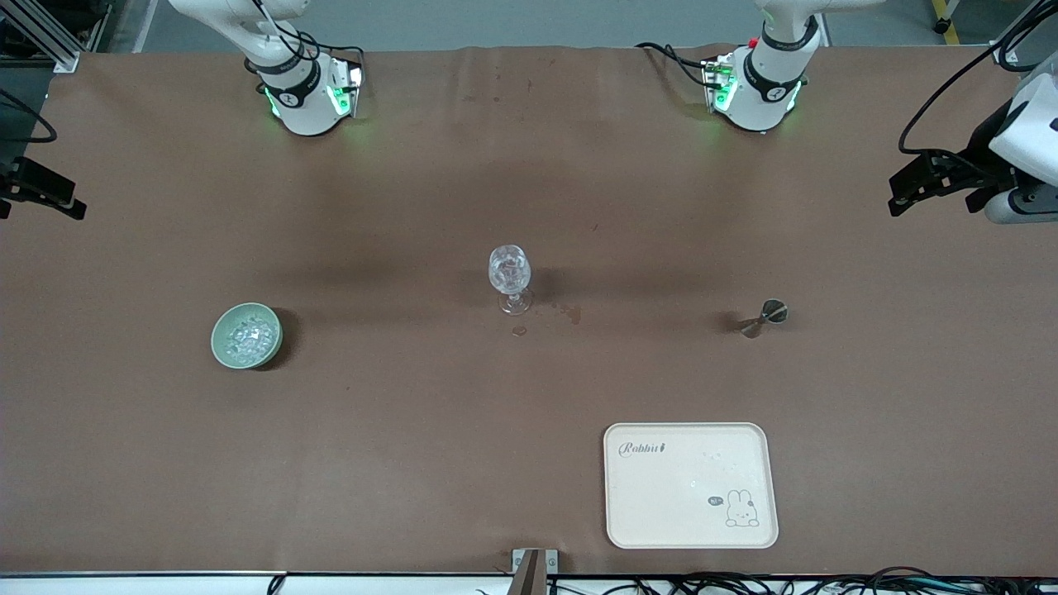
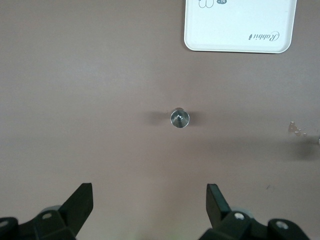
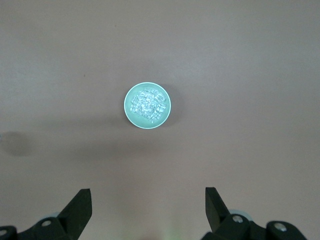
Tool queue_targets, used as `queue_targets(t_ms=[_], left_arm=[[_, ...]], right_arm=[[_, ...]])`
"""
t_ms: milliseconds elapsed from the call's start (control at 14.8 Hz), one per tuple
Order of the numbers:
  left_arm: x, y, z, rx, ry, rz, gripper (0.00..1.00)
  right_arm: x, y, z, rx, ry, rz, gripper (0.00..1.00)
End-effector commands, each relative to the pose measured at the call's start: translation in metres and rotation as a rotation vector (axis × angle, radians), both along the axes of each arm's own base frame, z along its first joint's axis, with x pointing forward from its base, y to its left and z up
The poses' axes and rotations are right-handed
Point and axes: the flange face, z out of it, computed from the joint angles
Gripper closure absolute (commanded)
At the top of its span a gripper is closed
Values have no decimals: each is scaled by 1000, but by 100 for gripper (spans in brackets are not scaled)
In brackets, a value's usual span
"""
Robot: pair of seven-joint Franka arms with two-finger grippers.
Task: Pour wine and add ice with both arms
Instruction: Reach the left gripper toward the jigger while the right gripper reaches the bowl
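Note:
A clear stemmed glass (image 1: 509, 278) stands upright mid-table. The ice (image 1: 247, 333) is a heap of glittering lumps in a pale green bowl (image 1: 220, 341) toward the right arm's end, with the ice (image 3: 148, 104) centred in the right wrist view. A small metal jigger (image 1: 764, 317) stands toward the left arm's end and shows from above as the jigger (image 2: 179, 118). My left gripper (image 2: 148, 192) hangs open high over the table near the jigger. My right gripper (image 3: 147, 195) hangs open high over the table near the bowl (image 3: 129, 111). Both are empty. No wine shows.
A cream tray (image 1: 691, 485) with a rabbit drawing lies nearer the front camera than the jigger, seen as the tray (image 2: 238, 37) in the left wrist view. Small wet spots (image 1: 570, 313) mark the brown cloth beside the glass. The arm bases stand along the table's robot edge.

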Motion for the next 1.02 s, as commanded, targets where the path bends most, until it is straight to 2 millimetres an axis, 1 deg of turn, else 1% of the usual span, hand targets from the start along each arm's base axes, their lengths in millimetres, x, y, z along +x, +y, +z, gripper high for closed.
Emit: queue_targets(t_ms=[0, 68, 135, 203, 271, 339, 406, 474, 610, 745, 813, 881, 948], left_arm=[[5, 2, 4, 14, -9, -16, 0], [5, 2, 6, 12, -13, -15, 0], [7, 3, 2, 2, -6, -12, 0], [14, 4, -4, 4, 3, -11, 0], [26, 6, -2, -6, -9, 3, 0], [47, 23, -13, -12, 2, 28, 0], [58, 33, -23, -15, 12, 45, 0], [64, 39, -35, -18, 34, 52, 0], [75, 64, -61, -20, 74, 73, 0], [86, 66, -86, -43, 106, 97, 0], [91, 74, -94, -83, 106, 139, 0], [95, 89, -105, -143, 116, 231, 0], [98, 99, -117, -197, 142, 325, 0]], right_arm=[[-2, 0, -1, 21, -5, 49, 0], [-2, 0, -1, 21, -5, 51, 0], [-2, 0, -1, 21, -5, 51, 0], [-2, 1, -1, 21, -5, 53, 0], [-2, 1, 0, 21, -6, 53, 0], [-2, 0, 0, 20, -6, 50, 0], [-2, 0, 1, 20, -8, 51, 0], [-2, 0, 1, 20, -9, 51, 0], [-2, -1, 0, 20, -8, 48, 0], [-2, -2, 1, 20, -9, 45, 0], [-2, -2, 0, 20, -8, 45, 0], [-2, -2, 0, 20, -8, 45, 0], [-1, -2, -1, 20, -12, 45, 0]])
